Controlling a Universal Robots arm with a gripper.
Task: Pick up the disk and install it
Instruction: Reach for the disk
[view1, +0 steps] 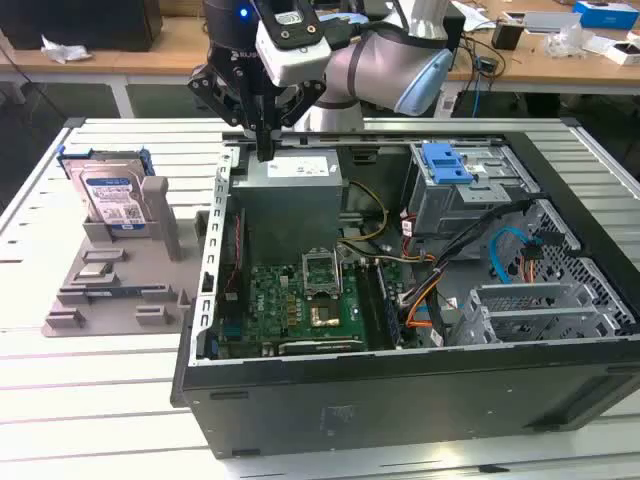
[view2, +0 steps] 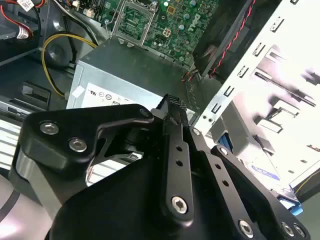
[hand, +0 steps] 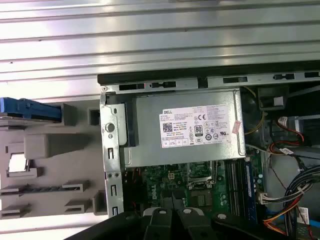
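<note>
One disk sits upright in the grey stand on the exterior view's left. Gripper's clenched on nothing, hanging over the grey metal box inside the case.

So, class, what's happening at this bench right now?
A robot arm is working over an open computer case. Its claw hangs empty and shut above the grey power box inside the case. The disk stands untouched in a grey rack on the table, at the exterior view's left of the case.
</note>
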